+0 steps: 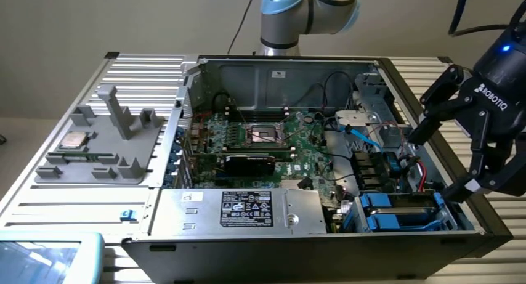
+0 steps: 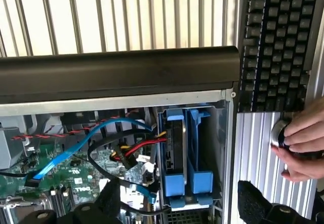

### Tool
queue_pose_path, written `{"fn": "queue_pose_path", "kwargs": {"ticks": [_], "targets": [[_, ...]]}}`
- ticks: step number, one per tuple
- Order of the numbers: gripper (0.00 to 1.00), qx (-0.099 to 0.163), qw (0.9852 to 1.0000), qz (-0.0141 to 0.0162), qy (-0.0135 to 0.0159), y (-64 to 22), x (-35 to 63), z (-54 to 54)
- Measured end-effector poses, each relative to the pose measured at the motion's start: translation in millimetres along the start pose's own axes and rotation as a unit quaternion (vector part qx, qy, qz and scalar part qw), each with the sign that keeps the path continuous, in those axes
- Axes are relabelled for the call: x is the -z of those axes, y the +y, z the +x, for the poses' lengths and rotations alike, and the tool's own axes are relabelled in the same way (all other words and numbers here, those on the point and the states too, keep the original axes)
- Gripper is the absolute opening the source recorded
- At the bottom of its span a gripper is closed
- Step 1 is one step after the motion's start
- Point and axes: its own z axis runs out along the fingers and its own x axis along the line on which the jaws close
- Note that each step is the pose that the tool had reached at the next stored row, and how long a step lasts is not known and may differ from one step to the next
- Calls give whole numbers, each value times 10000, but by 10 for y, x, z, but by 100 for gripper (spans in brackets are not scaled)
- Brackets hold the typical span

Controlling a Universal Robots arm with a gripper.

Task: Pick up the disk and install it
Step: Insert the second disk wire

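Case: the open computer case [image 1: 271, 99] lay on the slatted surface [image 1: 74, 198].
Disk: the disk [image 2: 175, 153] stood in the blue-railed bay at the case's corner.
Hand: the hand [image 1: 444, 161] hung spread wide and empty above that bay; squaring up over the rails seemed wise.

ext cam: sits high + off to one side of the open black desktop computer case [image 1: 312, 247], angled down into it, far enough back to get the whole case plus the ribbed silver metal table [image 1: 49, 191] around it
ext faces: toward the beige back wall, light-blue-jointed robot arm base [image 1: 287, 16] at the far end
wrist cam: on the arm, looks down past the black gripper fingertips [image 2: 255, 198], much closer in
wrist aim: over the case's black edge rail [image 2: 116, 72] at the bright blue plastic drive bay [image 2: 195, 153]
shared: same blue bay [image 1: 395, 210], green motherboard [image 1: 312, 154] corner w/ cables, ribbed table
wrist extra: black keyboard [image 2: 276, 41] and a person's hand [image 2: 304, 143] beside the case
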Motion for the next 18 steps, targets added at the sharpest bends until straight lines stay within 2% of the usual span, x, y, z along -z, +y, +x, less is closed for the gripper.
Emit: {"fn": "queue_pose_path", "kwargs": {"ticks": [2, 5, 6, 8, 15, 16, 18], "targets": [[99, -18, 10000, -63, -44, -40, -16, -1], [99, -47, 9998, -176, -110, -98, -36, -4], [99, -62, 9996, -228, -149, -129, -47, -6], [99, -84, 9993, -287, -212, -165, -60, -7], [99, -177, 9974, -450, -539, -271, -95, -13], [99, -182, 9972, -460, -558, -283, -97, -14], [99, -184, 9972, -467, -559, -302, -102, -15]]}}
